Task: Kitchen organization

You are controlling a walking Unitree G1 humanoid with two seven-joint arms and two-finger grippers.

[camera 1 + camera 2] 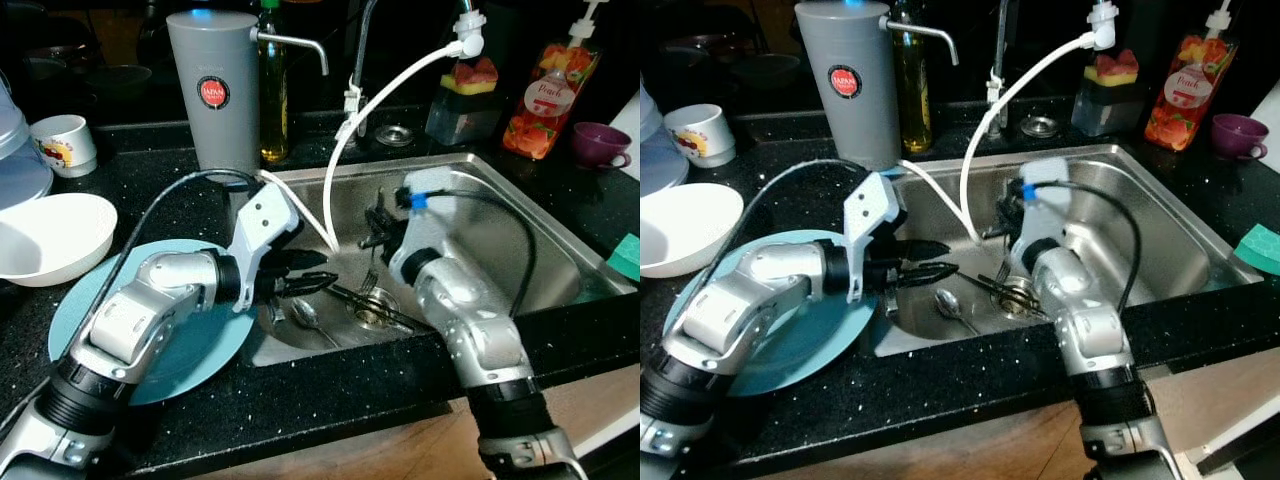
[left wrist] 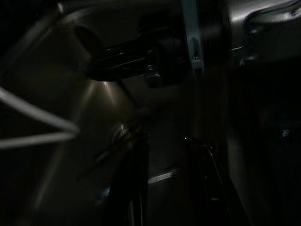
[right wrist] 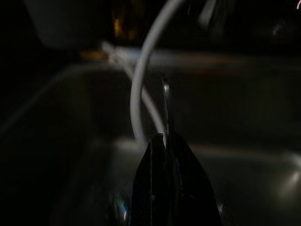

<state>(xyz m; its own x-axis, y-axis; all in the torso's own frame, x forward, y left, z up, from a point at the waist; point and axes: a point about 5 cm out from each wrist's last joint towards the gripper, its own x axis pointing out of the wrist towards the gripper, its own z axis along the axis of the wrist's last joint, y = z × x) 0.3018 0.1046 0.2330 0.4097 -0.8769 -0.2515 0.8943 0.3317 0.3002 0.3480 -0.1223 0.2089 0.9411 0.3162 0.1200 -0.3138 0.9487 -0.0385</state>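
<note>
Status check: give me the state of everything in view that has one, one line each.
Left gripper: fingers slightly apart, over the sink's left edge.
Right gripper: shut on a thin metal utensil, in the steel sink.
Metal spoon: lying flat on the sink floor.
Light blue plate: flat on the counter, empty.
White bowl: upright, empty.
White hose: hanging into the sink.
Grey cylindrical dispenser: upright.

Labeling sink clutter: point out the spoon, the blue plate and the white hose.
spoon (image 1: 305,312), left eye view, on its bowl.
blue plate (image 1: 205,345), left eye view, bare part near its right rim.
white hose (image 1: 385,90), left eye view, mid-arc above the sink.
</note>
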